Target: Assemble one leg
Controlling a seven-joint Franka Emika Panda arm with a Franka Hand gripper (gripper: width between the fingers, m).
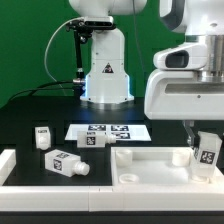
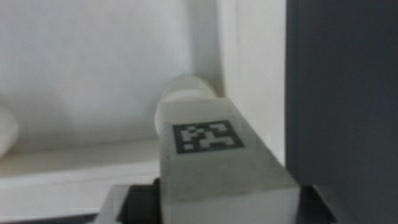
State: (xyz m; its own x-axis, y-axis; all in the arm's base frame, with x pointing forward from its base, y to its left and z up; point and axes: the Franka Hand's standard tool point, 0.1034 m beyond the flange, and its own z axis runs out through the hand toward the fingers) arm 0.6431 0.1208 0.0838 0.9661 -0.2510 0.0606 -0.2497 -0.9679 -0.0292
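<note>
My gripper (image 1: 204,146) is shut on a leg (image 1: 208,156), a white block with a black-and-white tag. It holds the leg upright over the corner of the large white rimmed panel (image 1: 150,160) at the exterior view's right. In the wrist view the leg (image 2: 210,140) fills the middle, tag facing the camera. Its far end sits close to the panel's surface (image 2: 80,80); contact cannot be told. The gripper (image 2: 222,208) clamps its near end between dark fingers (image 2: 164,200). Three more legs lie loose on the black table: one (image 1: 66,163) near the panel, one (image 1: 42,138) further left, one (image 1: 97,140) by the marker board.
The marker board (image 1: 110,130) lies flat behind the panel. The arm's white base (image 1: 105,70) stands at the back. A white rail (image 1: 8,162) lies at the exterior view's left edge. A green wall backs the scene.
</note>
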